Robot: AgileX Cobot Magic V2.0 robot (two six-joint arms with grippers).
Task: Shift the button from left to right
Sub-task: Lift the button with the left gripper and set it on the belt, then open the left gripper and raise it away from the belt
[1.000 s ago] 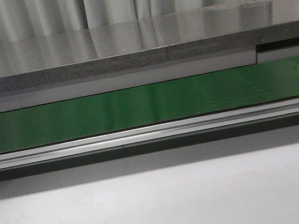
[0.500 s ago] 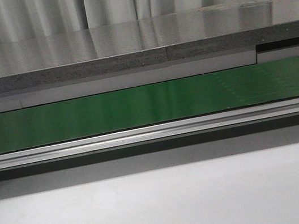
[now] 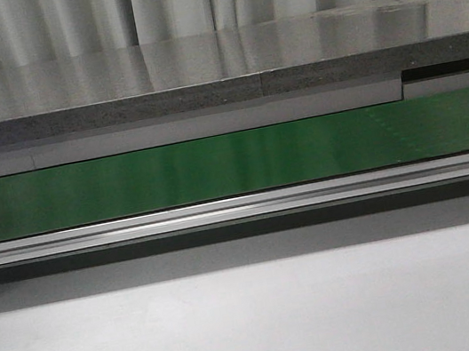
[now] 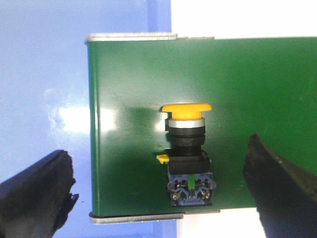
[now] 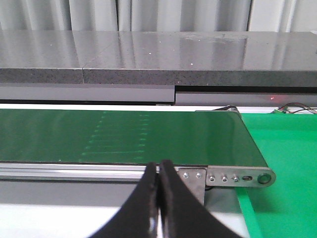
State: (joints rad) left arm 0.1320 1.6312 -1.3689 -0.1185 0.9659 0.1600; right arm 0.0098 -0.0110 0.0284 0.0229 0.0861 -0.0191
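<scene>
From where I stand, the button lies on its side on the green conveyor belt, in the lower middle of the left wrist picture, its yellow-orange head turned toward the top of the frame and its dark body with the thin green mark close to the belt's metal edge rail at the bottom. It sits near the belt's end, where the green stops against a pale blue surface on the left of that frame. The left gripper hangs over it with its two black fingers spread wide, one at the lower left corner and one at the lower right, neither touching the button, so that hand is released and holds nothing. In the right wrist picture the right gripper rises from the bottom centre with its dark fingers pressed flat together, clenched on nothing, before the belt's far end, where a metal bracket with bolts shows at the right. Beyond it lies a bright green surface in the right part of the frame. In the front view the belt runs as a green band across the middle of the frame, a grey shelf above it and a white table below; a faint orange speck sits at the far left edge, too small for me to name.
</scene>
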